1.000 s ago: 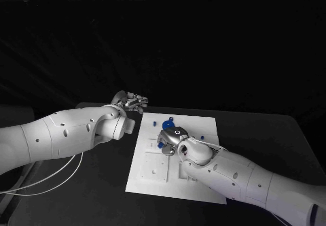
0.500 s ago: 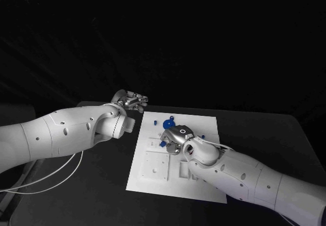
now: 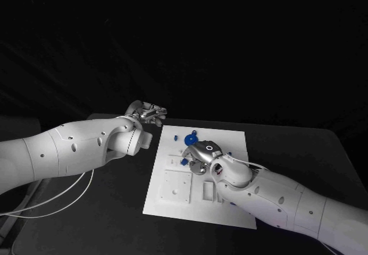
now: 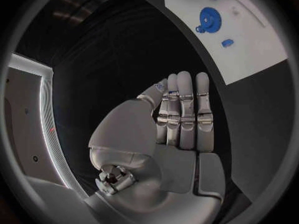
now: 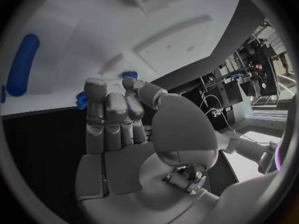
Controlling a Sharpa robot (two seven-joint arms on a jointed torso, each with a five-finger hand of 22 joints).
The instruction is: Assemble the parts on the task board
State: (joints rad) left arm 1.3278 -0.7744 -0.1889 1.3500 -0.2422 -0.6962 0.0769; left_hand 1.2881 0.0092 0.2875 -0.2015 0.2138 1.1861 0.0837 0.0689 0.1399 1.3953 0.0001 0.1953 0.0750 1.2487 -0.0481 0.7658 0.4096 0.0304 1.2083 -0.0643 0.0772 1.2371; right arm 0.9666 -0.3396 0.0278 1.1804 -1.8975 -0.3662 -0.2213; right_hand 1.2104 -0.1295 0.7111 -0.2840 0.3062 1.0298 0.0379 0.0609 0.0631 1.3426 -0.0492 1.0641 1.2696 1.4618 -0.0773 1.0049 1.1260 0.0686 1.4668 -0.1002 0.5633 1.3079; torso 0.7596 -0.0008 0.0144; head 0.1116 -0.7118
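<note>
Blue part [image 5: 132, 75] behind right hand [image 3: 201, 154] fingers [image 5: 116, 115]

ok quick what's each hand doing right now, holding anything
Left hand: open, fingers straight, holding nothing, off the task board.
Right hand: over the board; fingers curled near a small blue part; grip cannot be told.

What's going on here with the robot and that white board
A two-armed robot is assembling small blue parts on a white task board on a black table. The right robot hand is down over the board's middle, fingers next to a small blue part; whether it grips the part is unclear. The left robot hand is off the board's far left corner, fingers straight, holding nothing. A blue gear and other blue pieces lie near the far edge.
</note>
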